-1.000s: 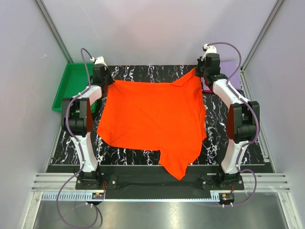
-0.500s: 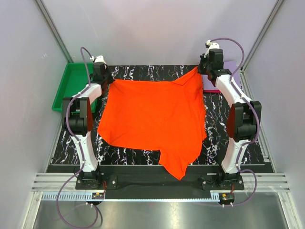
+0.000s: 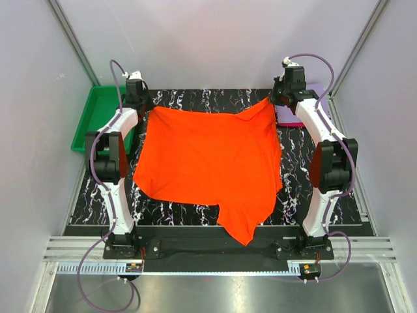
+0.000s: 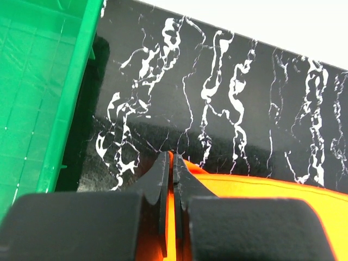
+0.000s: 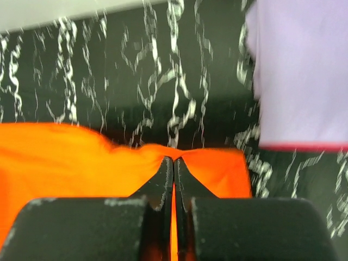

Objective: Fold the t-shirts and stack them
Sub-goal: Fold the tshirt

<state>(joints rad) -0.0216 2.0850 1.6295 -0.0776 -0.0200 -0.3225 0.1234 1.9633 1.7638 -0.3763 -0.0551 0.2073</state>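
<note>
- Top external: orange-red t-shirt (image 3: 208, 163) spread across marbled bench (image 3: 195, 98), one flap trailing toward near edge.
- Left wrist: left hand (image 4: 169, 159) clenched on far left corner of that cloth, beside green tray (image 4: 38, 81).
- Right wrist: right hand (image 5: 173, 161) clenched on far right corner, near lavender t-shirt (image 5: 304, 70).

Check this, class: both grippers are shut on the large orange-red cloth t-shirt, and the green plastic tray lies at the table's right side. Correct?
No: the green plastic tray lies at the table's left side, as the top view shows. The left gripper and right gripper are shut on the orange-red cloth t-shirt.
</note>
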